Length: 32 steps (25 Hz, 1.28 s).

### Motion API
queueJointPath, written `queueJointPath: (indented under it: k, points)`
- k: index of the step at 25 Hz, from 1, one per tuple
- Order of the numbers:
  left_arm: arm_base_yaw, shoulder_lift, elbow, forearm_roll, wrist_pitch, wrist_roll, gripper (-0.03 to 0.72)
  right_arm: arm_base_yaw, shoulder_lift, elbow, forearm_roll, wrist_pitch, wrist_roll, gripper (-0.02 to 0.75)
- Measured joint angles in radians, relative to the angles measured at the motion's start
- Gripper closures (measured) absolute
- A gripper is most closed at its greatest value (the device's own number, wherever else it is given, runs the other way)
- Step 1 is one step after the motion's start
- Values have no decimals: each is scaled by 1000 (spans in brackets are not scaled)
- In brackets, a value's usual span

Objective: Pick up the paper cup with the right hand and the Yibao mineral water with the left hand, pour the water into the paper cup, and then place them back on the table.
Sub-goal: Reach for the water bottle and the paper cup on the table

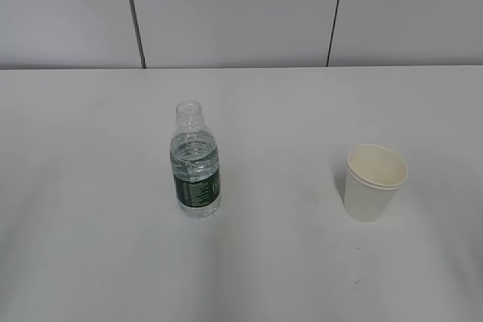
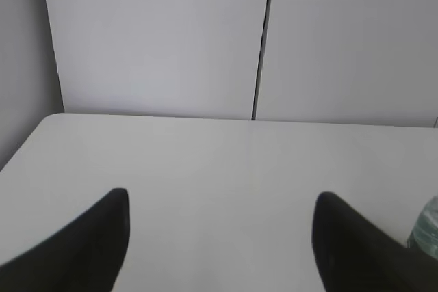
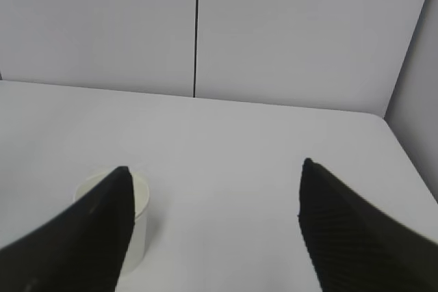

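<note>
The Yibao mineral water [image 1: 195, 164], a clear capless bottle with a dark green label, stands upright on the white table [image 1: 90, 186] left of centre. The cream-white paper cup [image 1: 373, 182] stands upright to its right. Neither arm shows in the exterior view. In the left wrist view my left hand [image 2: 222, 200] is open and empty above bare table; a sliver of the bottle [image 2: 426, 227] shows at the right edge. In the right wrist view my right hand [image 3: 213, 172] is open and empty; the paper cup [image 3: 140, 217] sits partly behind its left finger [image 3: 96, 237].
A grey panelled wall [image 1: 241, 13] with dark vertical seams stands behind the table's far edge. The table's left corner [image 2: 48, 124] shows in the left wrist view and its right corner [image 3: 380, 117] in the right wrist view.
</note>
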Motion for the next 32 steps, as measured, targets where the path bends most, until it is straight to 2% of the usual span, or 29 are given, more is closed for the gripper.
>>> queueJointPath:
  k: [9,16,22,32]
  points:
    - [0,168,12,31,-139,0,185,0,159,67,-39,-251,0,153]
    - [0,347,20,39,-297,0,185,0,225,67,-69,-292,-2,153]
    - [0,481,74,39,-500,0,185,0,263,67,-84,-314,-2,153]
    - [0,614,75,39,-629,0,185,0,415,67,-76,-426,-2,153]
